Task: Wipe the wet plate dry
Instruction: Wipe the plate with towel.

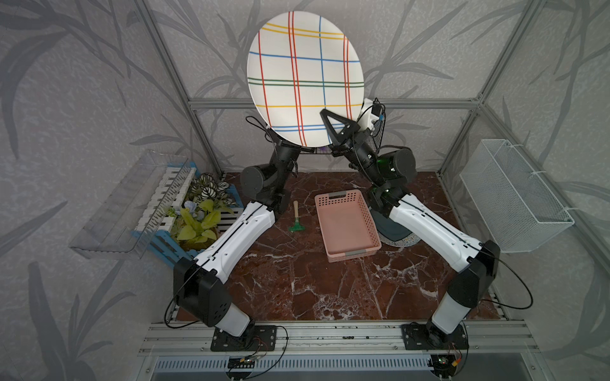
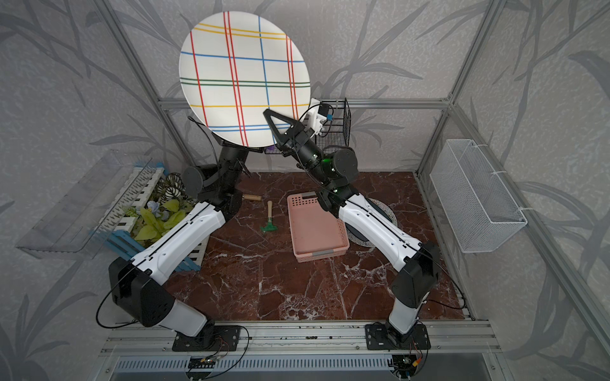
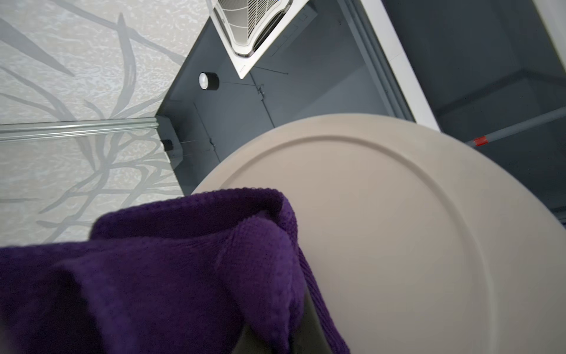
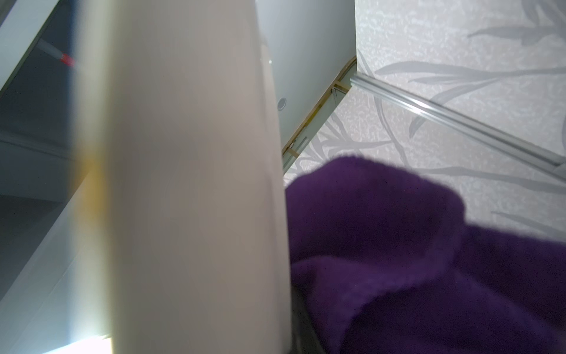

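Plate point(image 1: 303, 66) raised closest to the lens, near upright, striped face this way and plain back toward the left fingers point(image 3: 311, 325). Those are closed in a bunched purple cloth point(image 3: 183, 260) that touches the back by the lower rim, and the right fingers point(image 1: 326, 125) are clamped on the lower right rim. Likely next: the left arm, nearer that back, sweeps the cloth up and across, since the bare surface lies above its fingers. Well below on the desk point(image 1: 297, 280) are a planter point(image 1: 198, 214), small rake point(image 1: 296, 217) and pink basket point(image 1: 336, 255), and only the black wire basket point(image 2: 343, 125) behind the right wrist sits near.
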`<state>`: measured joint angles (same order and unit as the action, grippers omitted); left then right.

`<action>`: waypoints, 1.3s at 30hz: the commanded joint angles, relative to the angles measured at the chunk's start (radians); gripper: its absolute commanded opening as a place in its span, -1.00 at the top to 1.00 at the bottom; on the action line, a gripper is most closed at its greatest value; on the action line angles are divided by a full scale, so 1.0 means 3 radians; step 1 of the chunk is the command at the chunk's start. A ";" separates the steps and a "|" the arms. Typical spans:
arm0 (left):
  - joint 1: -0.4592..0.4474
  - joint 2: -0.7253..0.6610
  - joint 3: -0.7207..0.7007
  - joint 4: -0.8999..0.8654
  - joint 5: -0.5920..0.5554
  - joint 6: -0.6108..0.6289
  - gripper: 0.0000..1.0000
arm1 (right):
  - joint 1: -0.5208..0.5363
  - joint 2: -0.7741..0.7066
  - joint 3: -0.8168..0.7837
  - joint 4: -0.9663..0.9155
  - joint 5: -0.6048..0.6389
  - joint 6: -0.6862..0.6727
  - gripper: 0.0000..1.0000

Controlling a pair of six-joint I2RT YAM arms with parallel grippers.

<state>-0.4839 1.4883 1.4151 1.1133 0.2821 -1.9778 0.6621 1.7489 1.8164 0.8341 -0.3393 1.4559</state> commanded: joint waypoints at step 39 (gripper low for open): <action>0.0616 -0.0434 0.0813 -0.5415 -0.1031 0.5213 1.00 | 0.0563 -0.0697 -0.0851 -0.1505 -0.0450 -0.1421 1.00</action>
<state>-0.3016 1.3102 1.6680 -0.4084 0.0353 -0.4267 0.7879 1.6169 1.5402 0.2325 -0.3607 1.0924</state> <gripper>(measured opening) 0.087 0.116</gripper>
